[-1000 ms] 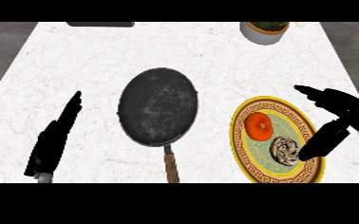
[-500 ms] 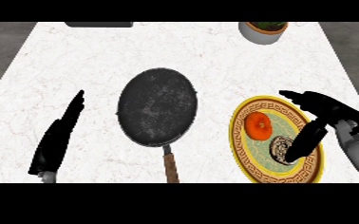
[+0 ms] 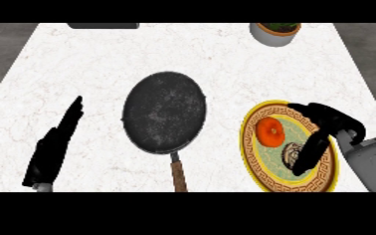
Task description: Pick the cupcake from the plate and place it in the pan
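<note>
Now, in the head view, the right robot hand [image 3: 328,129] hangs spread over the plate [image 3: 253,157] near the table's right edge, thumb beside the cupcake [image 3: 291,153], holding nothing. Next, I judge: close, lift toward the pan [image 3: 164,111]. The left robot hand [image 3: 57,144] rests open.

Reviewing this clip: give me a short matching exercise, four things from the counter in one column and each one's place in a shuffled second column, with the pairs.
Things:
1. pan
2. cupcake
3. plant pot
4. left hand

Places:
A. far right of the counter
B. on the plate, beside the right hand
C. near the counter's left edge, fingers straight
D. middle of the counter, handle toward the robot

Pairs: 1-D, 2-B, 3-A, 4-C
</note>
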You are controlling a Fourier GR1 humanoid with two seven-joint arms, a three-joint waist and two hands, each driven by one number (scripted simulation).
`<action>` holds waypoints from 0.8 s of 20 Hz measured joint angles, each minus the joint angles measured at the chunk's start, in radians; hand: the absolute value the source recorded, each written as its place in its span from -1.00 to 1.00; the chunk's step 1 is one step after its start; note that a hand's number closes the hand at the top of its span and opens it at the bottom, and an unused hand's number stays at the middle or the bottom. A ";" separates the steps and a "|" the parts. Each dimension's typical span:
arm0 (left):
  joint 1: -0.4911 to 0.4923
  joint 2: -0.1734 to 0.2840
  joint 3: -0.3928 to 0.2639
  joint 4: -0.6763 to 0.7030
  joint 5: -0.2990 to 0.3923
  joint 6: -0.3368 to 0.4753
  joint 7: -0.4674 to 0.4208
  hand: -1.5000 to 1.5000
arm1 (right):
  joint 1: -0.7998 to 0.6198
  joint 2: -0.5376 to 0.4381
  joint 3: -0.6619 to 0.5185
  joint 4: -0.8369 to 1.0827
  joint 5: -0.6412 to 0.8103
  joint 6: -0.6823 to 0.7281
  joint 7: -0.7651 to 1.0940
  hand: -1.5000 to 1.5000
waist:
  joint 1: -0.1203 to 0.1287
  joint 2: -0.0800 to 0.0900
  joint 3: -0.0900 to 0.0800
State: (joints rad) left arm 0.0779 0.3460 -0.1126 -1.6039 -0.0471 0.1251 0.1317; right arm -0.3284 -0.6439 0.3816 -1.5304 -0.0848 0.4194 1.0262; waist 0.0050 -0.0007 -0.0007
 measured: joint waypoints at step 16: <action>-0.013 -0.039 0.034 0.013 -0.039 -0.034 0.005 0.00 | 0.073 0.065 0.022 0.067 0.117 0.018 -0.040 -1.00 | -0.002 0.000 0.000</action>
State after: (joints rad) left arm 0.0648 0.3071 -0.0791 -1.5910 -0.0861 0.0914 0.1365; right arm -0.2554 -0.5788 0.4039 -1.4638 0.0324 0.4372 0.9864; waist 0.0026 -0.0002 -0.0002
